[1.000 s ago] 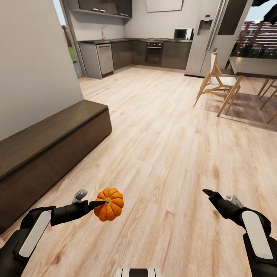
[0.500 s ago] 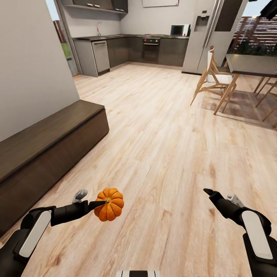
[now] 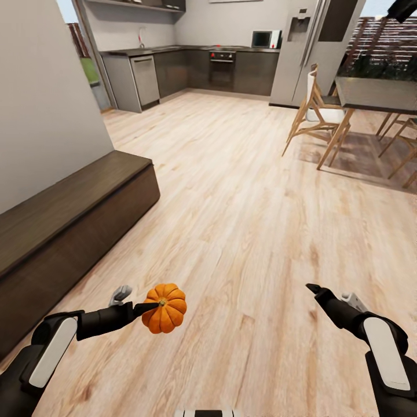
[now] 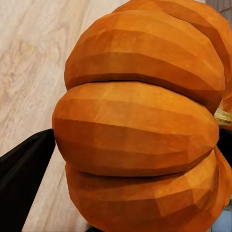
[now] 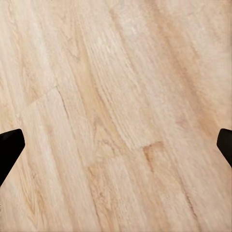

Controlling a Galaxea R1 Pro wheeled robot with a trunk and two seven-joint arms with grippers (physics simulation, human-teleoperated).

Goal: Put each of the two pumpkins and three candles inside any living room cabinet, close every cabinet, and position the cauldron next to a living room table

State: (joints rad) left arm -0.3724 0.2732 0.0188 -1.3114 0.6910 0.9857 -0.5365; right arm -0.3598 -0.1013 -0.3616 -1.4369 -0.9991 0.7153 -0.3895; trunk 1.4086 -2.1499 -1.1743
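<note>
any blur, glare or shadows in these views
Head view: sharp, soft even light, faint shadows under the dining table and chairs. Left wrist view: pumpkin so close that flat render facets show. Right wrist view: wood floor slightly soft, no glare.

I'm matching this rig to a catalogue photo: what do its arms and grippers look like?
Both arms are glossy black with a white oblong panel on the forearm. A small grey fitting sits by each wrist. The left gripper and right gripper have slim, tapered black fingers.

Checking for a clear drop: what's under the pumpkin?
Bare plank floor lies under the pumpkin, held in the left gripper. In the left wrist view the pumpkin covers most of the floor beneath.
</note>
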